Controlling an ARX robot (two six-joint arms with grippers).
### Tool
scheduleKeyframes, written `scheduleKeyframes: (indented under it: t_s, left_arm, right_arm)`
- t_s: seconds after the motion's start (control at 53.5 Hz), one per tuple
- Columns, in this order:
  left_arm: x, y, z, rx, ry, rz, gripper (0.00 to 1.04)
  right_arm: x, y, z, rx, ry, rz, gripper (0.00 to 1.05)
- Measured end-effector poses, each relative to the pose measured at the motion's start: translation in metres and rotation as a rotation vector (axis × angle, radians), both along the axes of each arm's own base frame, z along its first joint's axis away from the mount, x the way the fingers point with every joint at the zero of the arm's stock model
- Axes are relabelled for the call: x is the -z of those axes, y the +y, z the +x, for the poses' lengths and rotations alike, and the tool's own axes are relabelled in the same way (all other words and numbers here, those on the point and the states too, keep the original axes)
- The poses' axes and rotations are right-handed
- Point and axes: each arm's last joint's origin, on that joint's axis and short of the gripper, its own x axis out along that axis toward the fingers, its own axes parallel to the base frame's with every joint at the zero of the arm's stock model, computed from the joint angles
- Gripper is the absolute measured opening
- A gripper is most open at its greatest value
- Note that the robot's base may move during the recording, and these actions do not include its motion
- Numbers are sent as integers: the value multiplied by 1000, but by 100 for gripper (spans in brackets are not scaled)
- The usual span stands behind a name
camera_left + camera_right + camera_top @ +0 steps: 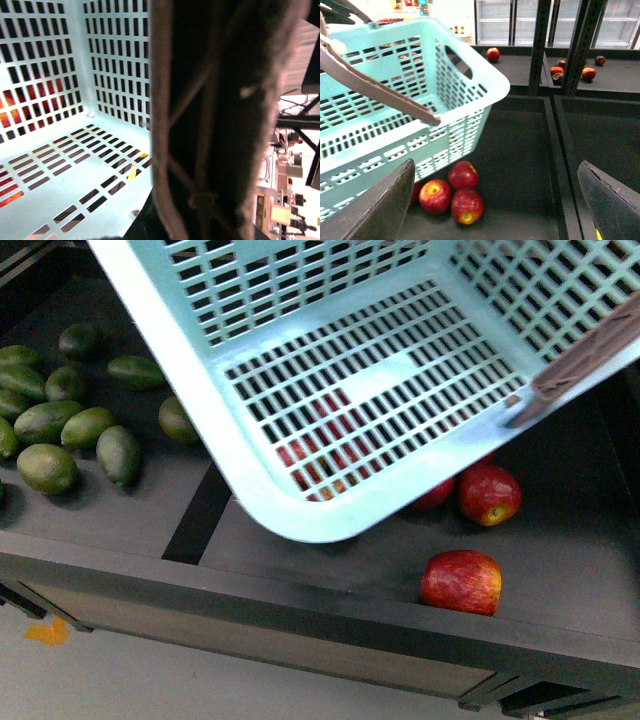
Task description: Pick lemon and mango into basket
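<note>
Basket (195, 390) tilted, hangs at 1 o'clock above shelf (330, 570). Red apples (462, 582) at 5 o'clock, green fruits (60, 425) at 9. Right tool (495, 162): we see it wide open, empty. Left tool: we cannot tell; brown handle (225, 120) fills its view.

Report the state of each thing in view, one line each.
Pale blue-green slotted plastic basket: raised off the dark shelf, tilted, nothing seen inside.
Red round apples: loose on the shelf, some under the basket.
Dark green oval fruits: lying loose on the shelf, left of the basket.
Right gripper: jaws open, holding nothing.
</note>
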Motion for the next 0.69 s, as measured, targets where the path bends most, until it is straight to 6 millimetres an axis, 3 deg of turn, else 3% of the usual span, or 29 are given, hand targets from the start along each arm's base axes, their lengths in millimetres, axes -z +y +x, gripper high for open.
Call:
scheduleKeyframes:
  t_s: [0.131, 0.318, 0.655, 0.692]
  left_arm:
    - [-5, -18, -16, 64, -21, -46, 5]
    - [-6, -25, -31, 118, -24, -62, 5]
    - [-7, -24, -30, 109, -28, -60, 5]
    - [-7, -24, -30, 110, -27, -60, 5]
  right_arm:
    - [0, 0, 0, 0, 0, 0, 96]
    - [0, 0, 0, 0, 0, 0, 96]
    - [0, 0, 0, 2, 1, 1, 96]
    - [1, -1, 0, 99, 124, 75, 96]
